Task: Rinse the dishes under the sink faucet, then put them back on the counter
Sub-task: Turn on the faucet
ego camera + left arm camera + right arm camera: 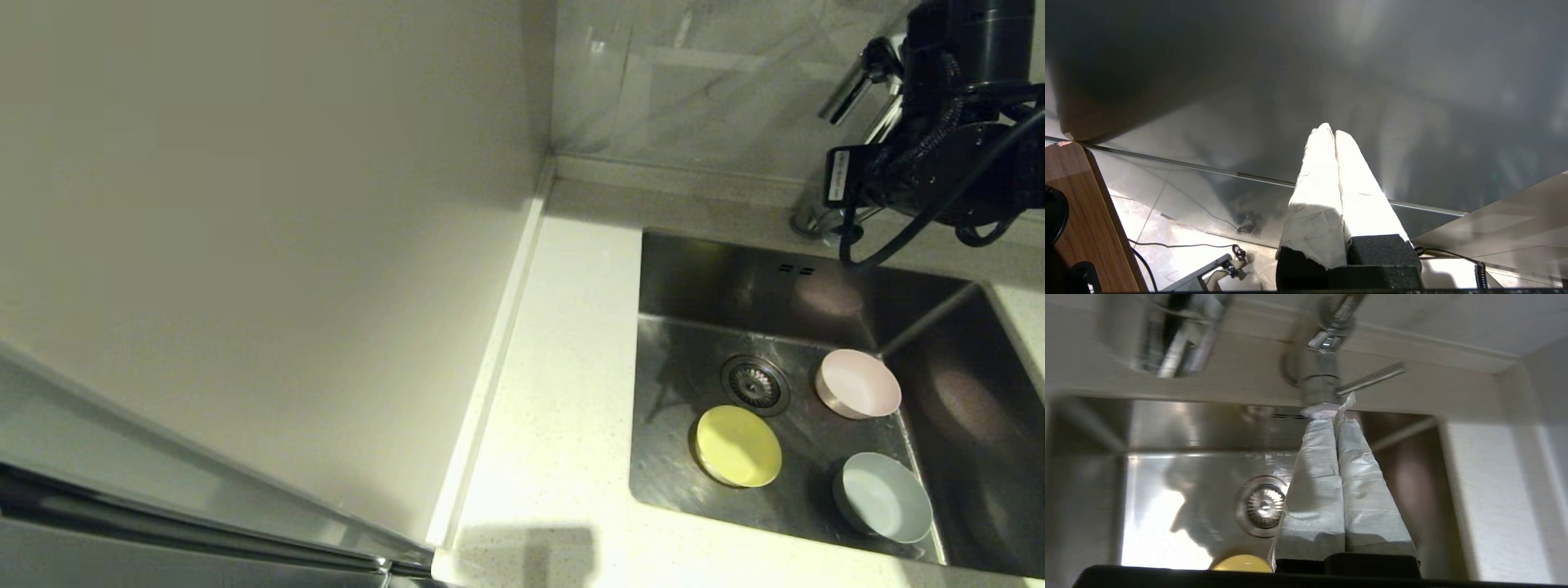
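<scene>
Head view, near to far: grey bowl (pixel 883 498) sits nearest you in the sink (pixel 702 278), yellow bowl (pixel 738 446) just beyond on the left, pink bowl (pixel 858 383) farther back on the right, drain (pixel 755 385) between yellow and pink. Count: three bowls, one drain, one faucet (pixel 1319 371), one lever (pixel 1371 379). All three bowls lie apart from each other on the basin floor, none on the table (pixel 555 392).

Handling, as a judgement: small, stiff, light; matte now but likely slippery once wet, and may chip if dropped on steel. You'd best pinch a rim, one finger inside, one outside.

Right end effector (pixel 1336 412) is up at the faucet base, fingers pressed together, tips at the column just under the lever, pinching nothing. No water visible.

Left end effector (pixel 1329 132) is parked off to the side, fingers pressed together, empty.
</scene>
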You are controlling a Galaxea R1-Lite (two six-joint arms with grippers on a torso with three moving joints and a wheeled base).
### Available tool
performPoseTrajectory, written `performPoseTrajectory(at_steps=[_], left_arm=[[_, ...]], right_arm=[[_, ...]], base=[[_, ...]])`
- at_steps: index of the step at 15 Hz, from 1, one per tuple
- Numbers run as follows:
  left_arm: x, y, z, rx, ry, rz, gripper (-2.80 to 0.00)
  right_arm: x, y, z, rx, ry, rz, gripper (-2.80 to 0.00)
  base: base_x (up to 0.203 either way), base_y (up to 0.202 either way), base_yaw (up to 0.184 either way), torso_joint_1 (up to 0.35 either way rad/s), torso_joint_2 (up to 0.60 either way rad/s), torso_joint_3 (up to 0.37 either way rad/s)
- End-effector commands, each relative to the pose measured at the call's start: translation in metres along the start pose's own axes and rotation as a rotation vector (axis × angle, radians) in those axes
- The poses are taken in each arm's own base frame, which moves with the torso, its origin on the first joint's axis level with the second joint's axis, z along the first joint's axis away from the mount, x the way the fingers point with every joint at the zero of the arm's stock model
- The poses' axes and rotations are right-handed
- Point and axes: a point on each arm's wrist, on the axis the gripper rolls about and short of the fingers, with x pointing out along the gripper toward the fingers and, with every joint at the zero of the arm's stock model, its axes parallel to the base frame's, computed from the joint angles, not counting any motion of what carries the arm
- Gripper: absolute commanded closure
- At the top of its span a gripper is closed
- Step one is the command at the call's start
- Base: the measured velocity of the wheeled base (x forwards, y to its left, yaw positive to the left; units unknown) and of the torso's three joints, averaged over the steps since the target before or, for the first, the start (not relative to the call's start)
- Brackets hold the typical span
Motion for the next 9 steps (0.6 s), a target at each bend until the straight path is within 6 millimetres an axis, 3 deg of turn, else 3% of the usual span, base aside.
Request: performPoseTrajectory(at_steps=[1,5,9], left_arm=[[0.0,0.0,-0.001,0.0,0.003,0.0,0.0],[0.0,0.0,-0.001,0.0,0.003,0.0,0.0],[0.0,0.0,-0.001,0.0,0.003,0.0,0.0]], right_arm=[[0.001,0.001,0.0,0.0,-0.002,-0.006,0.0],[0.016,0.001,-0.001,0.016,-0.008,-0.04,0.0],[0.026,-0.026,0.002,0.053,-0.009,-0.134,0.0]], base=[[0.0,0.0,0.0,0.0,0.0,0.0],[0.0,0.0,0.0,0.0,0.0,0.0],[0.0,0.0,0.0,0.0,0.0,0.0]])
